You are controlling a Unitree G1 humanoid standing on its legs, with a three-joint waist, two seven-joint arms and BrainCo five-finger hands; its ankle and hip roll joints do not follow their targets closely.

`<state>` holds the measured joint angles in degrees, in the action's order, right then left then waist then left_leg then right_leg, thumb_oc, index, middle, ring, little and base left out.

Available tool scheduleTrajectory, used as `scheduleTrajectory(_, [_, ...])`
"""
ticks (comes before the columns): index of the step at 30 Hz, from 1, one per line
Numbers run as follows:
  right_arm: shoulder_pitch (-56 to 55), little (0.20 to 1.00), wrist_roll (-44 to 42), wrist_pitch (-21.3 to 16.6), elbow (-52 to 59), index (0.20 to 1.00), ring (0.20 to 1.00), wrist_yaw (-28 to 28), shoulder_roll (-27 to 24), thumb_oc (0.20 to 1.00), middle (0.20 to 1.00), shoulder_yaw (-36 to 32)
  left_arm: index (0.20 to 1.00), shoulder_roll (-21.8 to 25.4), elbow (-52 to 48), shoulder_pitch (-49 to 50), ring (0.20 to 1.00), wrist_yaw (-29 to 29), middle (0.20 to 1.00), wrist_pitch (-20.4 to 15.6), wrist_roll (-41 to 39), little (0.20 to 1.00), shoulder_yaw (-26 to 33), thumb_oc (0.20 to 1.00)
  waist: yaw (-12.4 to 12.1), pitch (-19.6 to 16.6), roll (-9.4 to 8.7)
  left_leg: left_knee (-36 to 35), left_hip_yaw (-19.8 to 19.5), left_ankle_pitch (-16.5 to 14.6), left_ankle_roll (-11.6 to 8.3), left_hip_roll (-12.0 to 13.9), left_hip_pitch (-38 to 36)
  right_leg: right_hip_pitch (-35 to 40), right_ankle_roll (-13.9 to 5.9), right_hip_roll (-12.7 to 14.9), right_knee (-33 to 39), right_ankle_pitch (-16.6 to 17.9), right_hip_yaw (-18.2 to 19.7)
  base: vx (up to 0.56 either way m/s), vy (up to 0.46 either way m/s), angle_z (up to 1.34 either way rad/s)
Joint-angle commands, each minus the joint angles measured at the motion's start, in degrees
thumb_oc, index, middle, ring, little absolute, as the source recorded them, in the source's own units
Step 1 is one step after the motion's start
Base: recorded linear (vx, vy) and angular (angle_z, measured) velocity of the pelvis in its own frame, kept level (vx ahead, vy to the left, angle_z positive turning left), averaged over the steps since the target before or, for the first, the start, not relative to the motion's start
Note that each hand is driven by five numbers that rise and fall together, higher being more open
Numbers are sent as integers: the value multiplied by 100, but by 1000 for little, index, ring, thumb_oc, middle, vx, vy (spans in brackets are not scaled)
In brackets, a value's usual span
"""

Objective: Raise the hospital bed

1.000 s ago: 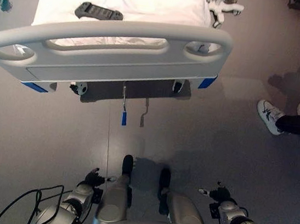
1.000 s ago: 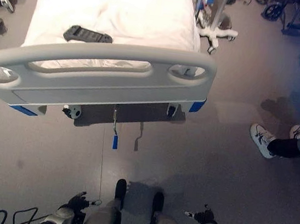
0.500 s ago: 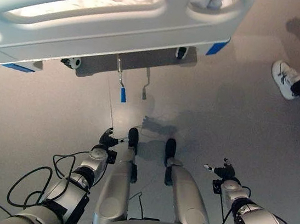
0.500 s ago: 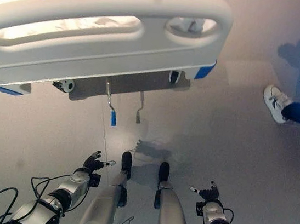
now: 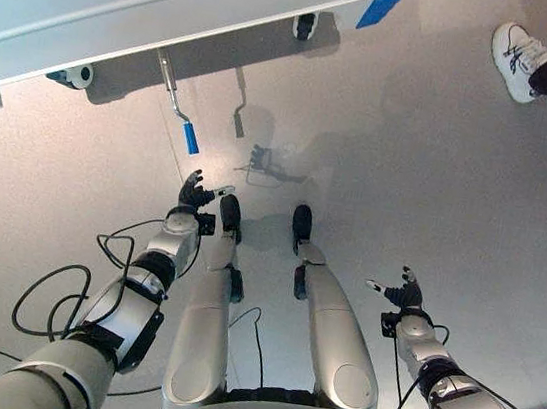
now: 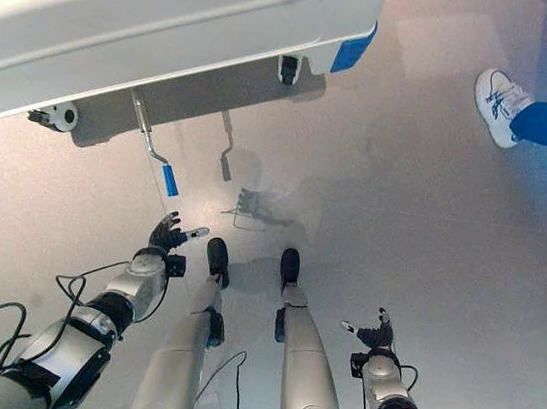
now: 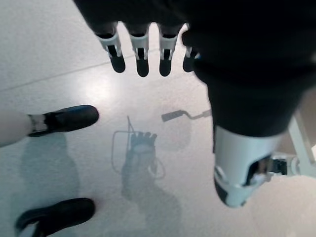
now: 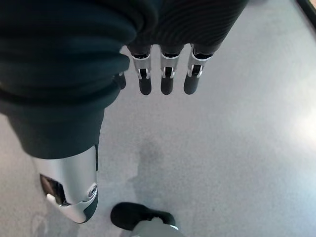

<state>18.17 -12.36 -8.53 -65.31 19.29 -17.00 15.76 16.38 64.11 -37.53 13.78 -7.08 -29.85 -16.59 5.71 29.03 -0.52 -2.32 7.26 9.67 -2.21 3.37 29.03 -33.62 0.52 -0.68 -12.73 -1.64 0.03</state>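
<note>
The bed (image 5: pixel 127 14) fills the upper left of the frame, its footboard overhead, with a blue-tipped crank (image 5: pixel 177 106) hanging beneath it at upper centre and the crank's shadow on the floor beside it. The left hand (image 5: pixel 194 192) hovers just below the blue-tipped crank, fingers straight and holding nothing. The right hand (image 5: pixel 401 294) hangs at lower right, also spread and empty, well apart from a person's shoes (image 5: pixel 519 60) at upper right on the floor (image 5: pixel 439 176).

The hospital bed (image 5: pixel 128 4) is cut off by the top edge, its mattress seemingly out of view.
</note>
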Motion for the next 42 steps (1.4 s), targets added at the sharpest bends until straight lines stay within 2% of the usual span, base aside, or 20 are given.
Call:
scheduleTrajectory(1, [-218,1000,-235,-145,270,1000,1000,149,-225,1000,1000,106,1000,206,225,-485,1000,80,1000,-101,-387,1000,225,1000,74,76,-228,-266,-2,6,12,-345,-73,98,-688,227,1360,1459,131,18,2,-7])
scheduleTrajectory(11, [-353,1000,-349,-243,346,1000,1000,134,-200,1000,1000,175,1000,778,469,-1041,1000,15,1000,-30,-660,1000,310,1000,170,76,-243,-268,31,12,-3,-366,209,-190,-712,240,1417,1535,179,1,2,0])
scheduleTrajectory(17, [-362,1000,-390,-287,359,1000,1000,148,-182,1000,1000,186,1000,952,584,-1131,1000,-22,1000,19,-726,1000,365,1000,179,76,-255,-268,25,13,-3,-367,332,-308,-721,253,1457,1564,175,0,0,0])
scheduleTrajectory(28, [-462,1000,-475,-356,504,1000,1000,162,-174,1000,1000,254,1000,1228,579,-1467,1000,23,1000,-21,-1119,1000,424,1000,240,76,-322,-268,46,24,-15,-356,581,-543,-754,246,1530,1625,216,0,0,0])
scheduleTrajectory(42, [-824,1000,-596,-468,1017,1000,1000,152,-207,1000,1000,353,1000,1349,551,-2090,1000,103,1000,-62,-1318,1000,198,1000,367,76,-419,-268,24,1,-23,-324,917,-861,-774,221,1557,1623,221,4,-6,0])
